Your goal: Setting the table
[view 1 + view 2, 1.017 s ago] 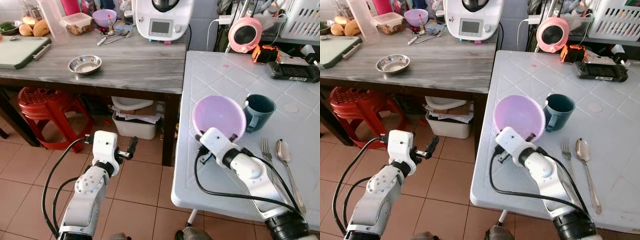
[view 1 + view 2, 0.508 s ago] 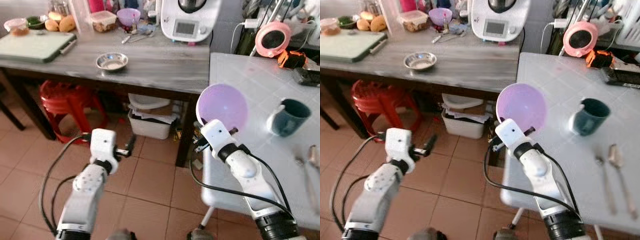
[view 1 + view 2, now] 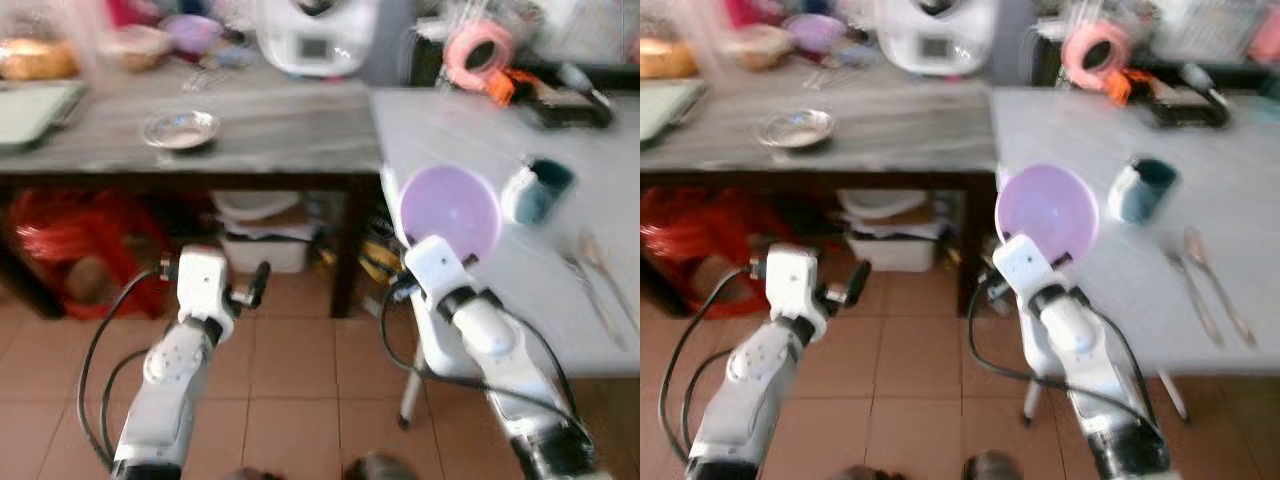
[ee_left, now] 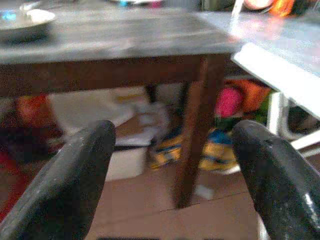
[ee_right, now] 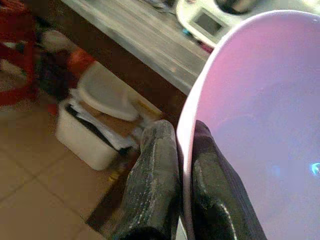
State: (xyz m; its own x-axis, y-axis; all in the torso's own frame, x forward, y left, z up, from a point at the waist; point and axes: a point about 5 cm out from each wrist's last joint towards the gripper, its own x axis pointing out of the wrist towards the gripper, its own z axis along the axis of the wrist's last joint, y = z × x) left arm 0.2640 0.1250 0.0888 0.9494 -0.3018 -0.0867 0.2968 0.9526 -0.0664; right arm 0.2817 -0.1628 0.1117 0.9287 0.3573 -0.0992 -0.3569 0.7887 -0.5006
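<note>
Right tool [image 5: 177, 185] pinches purple bowl [image 3: 449, 211] rim, bowl above tool.

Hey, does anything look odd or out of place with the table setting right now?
Yes: the purple bowl is tipped up on edge, pinched by its rim in the right gripper instead of sitting flat by the mug.

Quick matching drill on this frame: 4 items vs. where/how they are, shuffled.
Items:
1. purple bowl
2. teal mug
3. steel dish
4. left tool

States:
A. on the grey wooden table
B. open, holding nothing, over the tiled floor
C. on the white table, near the fork and spoon
D. pinched by its rim in the right tool

Pairs: 1-D, 2-C, 3-A, 4-B
</note>
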